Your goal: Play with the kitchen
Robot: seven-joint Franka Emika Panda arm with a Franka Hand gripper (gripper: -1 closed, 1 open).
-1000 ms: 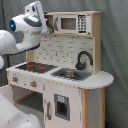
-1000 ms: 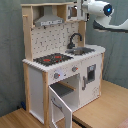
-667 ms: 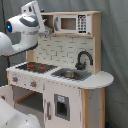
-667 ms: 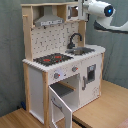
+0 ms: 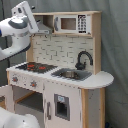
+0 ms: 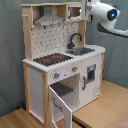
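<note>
**A:** Start with the first exterior view — what has changed?

**B:** Mainly the arm's position. The arm [image 5: 19,31] sits high at the first exterior view's left, up beside the grey hood [image 5: 44,27], much as it did a second ago, but it has moved clearly to the left. The kitchen [image 5: 60,75] stands mid-frame and has not moved. The stovetop [image 5: 35,66] with its red rings, the sink [image 5: 71,74] and the black faucet [image 5: 83,59] all look untouched. An oven door [image 5: 6,97] hangs open at the lower left.

**A:** And the fingers?

**B:** Spread wide open — the arm's end is visible beside the hood shelf.

**A:** The second exterior view, then.

**B:** Here the arm comes in at the second exterior view's upper right, level with the top shelf [image 6: 59,6] of the kitchen. It has shifted a little to the right from the earlier frames. The oven door is swung open low in front, as before; the knobs [image 6: 56,76] sit below the stovetop, with nothing near them.

**A:** So what does that mean for the task?

**B:** My reading: play has barely begun. The arm hovers up top, well apart from the knobs, doors and faucet — nothing appears to be in contact.
</note>
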